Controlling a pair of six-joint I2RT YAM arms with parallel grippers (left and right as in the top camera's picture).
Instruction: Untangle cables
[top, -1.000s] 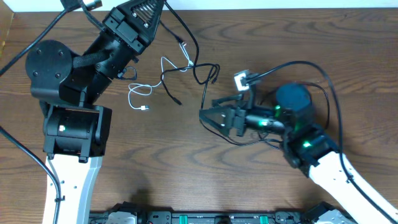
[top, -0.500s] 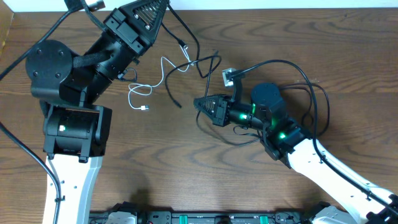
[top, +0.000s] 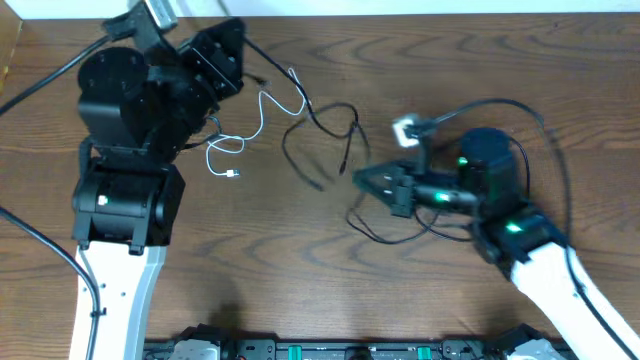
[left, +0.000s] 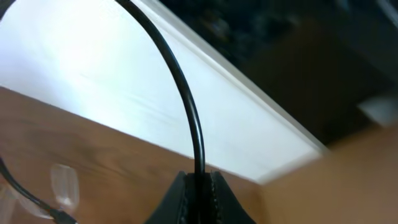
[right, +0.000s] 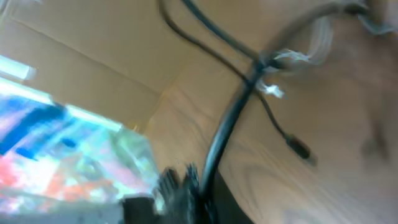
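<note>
Toward the upper middle of the overhead frame, the black cable (top: 335, 115) is seen looped across the surface (top: 300, 280). The white cable (top: 262, 108) is curled just beside it to the left and appears to be crossed with it near the top. The left fingers (left: 198, 186) are clenched on one black strand, and the right fingers (top: 360, 178) are clenched on another. If the two strands are drawn straight apart, the crossing could be tightened rather than loosened. The thin cord could also be pulled out of either grip, since little of it is clamped. The black cable's loose loops, lying close below the right arm, could be snagged by a low pull.
</note>
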